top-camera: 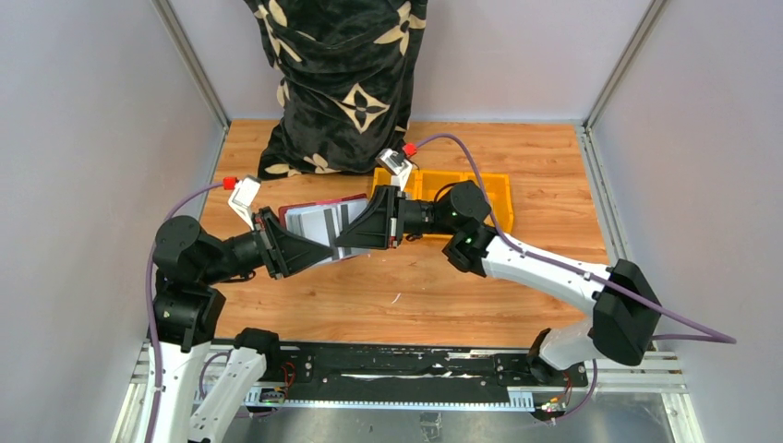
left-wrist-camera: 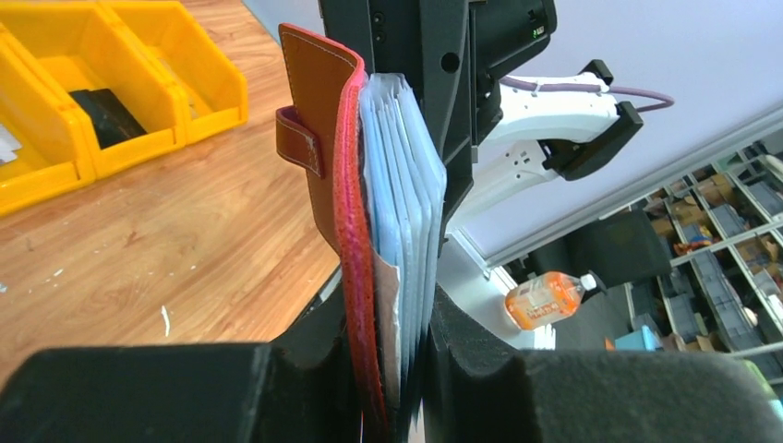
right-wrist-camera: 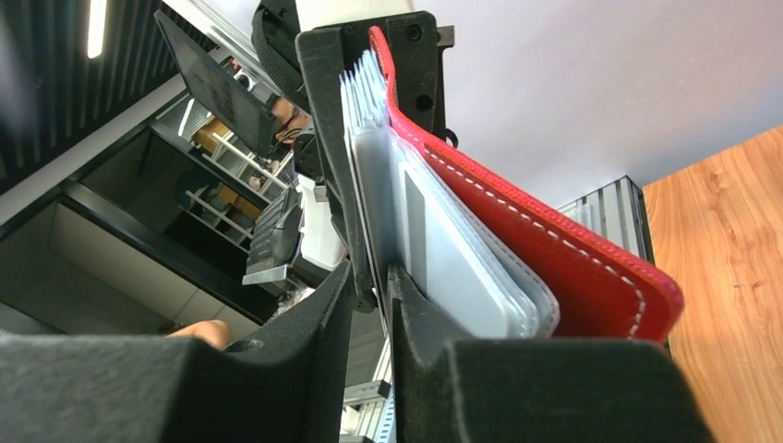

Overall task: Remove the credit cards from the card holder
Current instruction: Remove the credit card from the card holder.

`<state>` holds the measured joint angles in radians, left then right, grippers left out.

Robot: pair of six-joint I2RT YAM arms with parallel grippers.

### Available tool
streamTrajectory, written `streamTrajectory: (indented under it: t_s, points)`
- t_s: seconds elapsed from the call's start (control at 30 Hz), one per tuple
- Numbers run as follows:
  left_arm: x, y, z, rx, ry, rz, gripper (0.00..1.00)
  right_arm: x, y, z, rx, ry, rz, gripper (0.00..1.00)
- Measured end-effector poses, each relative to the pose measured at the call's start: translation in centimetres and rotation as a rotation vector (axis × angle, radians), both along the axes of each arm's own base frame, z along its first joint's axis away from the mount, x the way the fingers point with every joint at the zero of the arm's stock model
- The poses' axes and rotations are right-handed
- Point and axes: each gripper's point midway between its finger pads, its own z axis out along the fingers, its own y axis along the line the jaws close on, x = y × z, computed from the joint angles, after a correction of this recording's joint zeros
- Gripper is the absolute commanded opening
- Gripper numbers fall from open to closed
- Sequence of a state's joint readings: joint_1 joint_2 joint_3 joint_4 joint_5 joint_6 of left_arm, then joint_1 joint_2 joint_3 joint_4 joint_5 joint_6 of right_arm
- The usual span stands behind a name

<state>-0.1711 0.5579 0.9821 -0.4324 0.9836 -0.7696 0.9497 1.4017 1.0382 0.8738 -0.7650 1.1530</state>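
Note:
The maroon card holder (top-camera: pixel 321 202) hangs in the air over the table's middle, held by my left gripper. My left gripper (top-camera: pixel 297 247) is shut on its left end; in the left wrist view its jaws (left-wrist-camera: pixel 392 314) clamp the red cover (left-wrist-camera: pixel 319 111) together with the fanned clear sleeves (left-wrist-camera: pixel 406 166). My right gripper (top-camera: pixel 362 236) is closing at the right end. In the right wrist view it (right-wrist-camera: pixel 374 281) is closing on a thin pale leaf beside the sleeves (right-wrist-camera: pixel 462 268) and cover (right-wrist-camera: pixel 572 249). A pale credit card (top-camera: pixel 353 227) with a dark stripe shows there; whether bare or sleeved is unclear.
A yellow three-compartment bin (top-camera: pixel 489 189) stands behind the right gripper; it shows in the left wrist view (left-wrist-camera: pixel 138 55) with a dark object (left-wrist-camera: pixel 106 115) inside. A black patterned cloth bag (top-camera: pixel 342 83) stands at the back. Grey walls close in both sides.

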Motion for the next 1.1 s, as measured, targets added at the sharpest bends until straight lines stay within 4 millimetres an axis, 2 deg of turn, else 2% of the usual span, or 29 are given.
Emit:
streamTrajectory:
  t_s: [0.1, 0.27, 0.4, 0.6, 1.1]
  points:
    - [0.3, 0.1, -0.4, 0.014, -0.001, 0.014, 0.45, 0.5, 0.4, -0.6, -0.010, 0.025, 0.002, 0.13]
    - [-0.8, -0.2, -1.0, 0.024, 0.024, -0.050, 0.53, 1.2, 1.2, -1.5, -0.020, 0.067, -0.020, 0.00]
    - [-1.2, -0.3, -1.2, 0.019, 0.041, -0.078, 0.51, 1.0, 1.0, -1.9, -0.013, 0.071, -0.017, 0.00]
    - [-1.7, -0.6, -1.4, 0.000, 0.085, -0.127, 0.44, 0.5, 0.4, -2.3, 0.017, 0.076, -0.010, 0.00]
    - [-2.5, -0.9, -0.5, -0.034, 0.090, -0.196, 0.31, -0.7, -1.5, -1.4, 0.058, 0.039, -0.017, 0.00]
